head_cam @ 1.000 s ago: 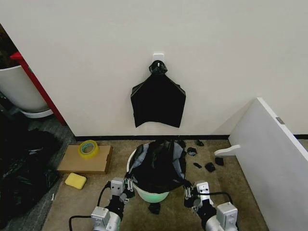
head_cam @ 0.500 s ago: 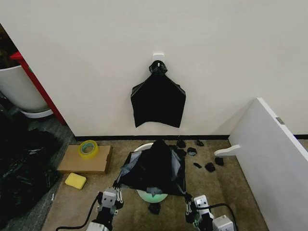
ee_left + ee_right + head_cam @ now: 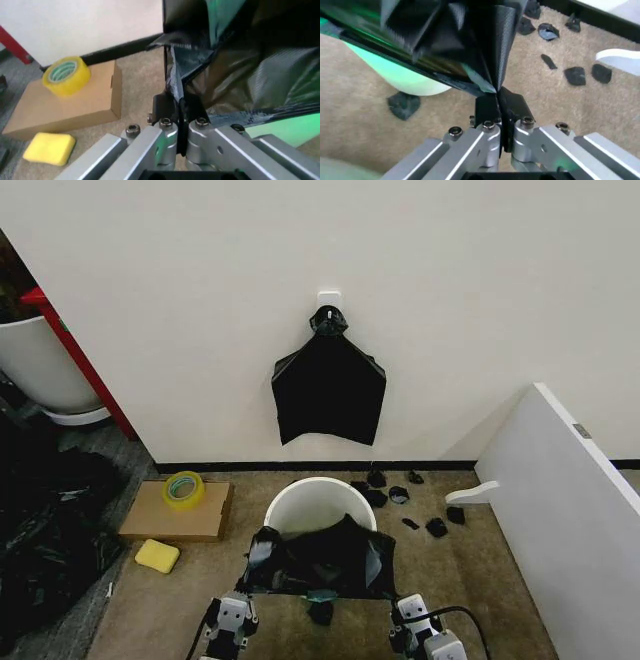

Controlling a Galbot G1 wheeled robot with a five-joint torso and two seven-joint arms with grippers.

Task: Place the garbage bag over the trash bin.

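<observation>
Bag (image 3: 320,558) was held stretched at the bin's (image 3: 318,502) near side, its corners pinched by the left hand (image 3: 179,106) and right hand (image 3: 498,100), presumably to keep its mouth spread for the rim.

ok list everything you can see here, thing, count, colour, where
garbage bag: 1, glossy black, stretched between both grippers, draped over the near side of the bin
trash bin: 1, cream-white with green base, on the carpet by the wall, mouth mostly uncovered
flat black bundle: 1, black, hanging from a white hook on the wall
black scraps: several, black, on the carpet right of the bin
tape roll: 1, yellow, on the cardboard box
cardboard box: 1, brown, on the floor left of the bin
sponge: 1, yellow, in front of the box
white panel: 1, white, at the right
large tub: 1, white, far left
left gripper: shut on the bag's left edge
right gripper: shut on the bag's right edge
</observation>
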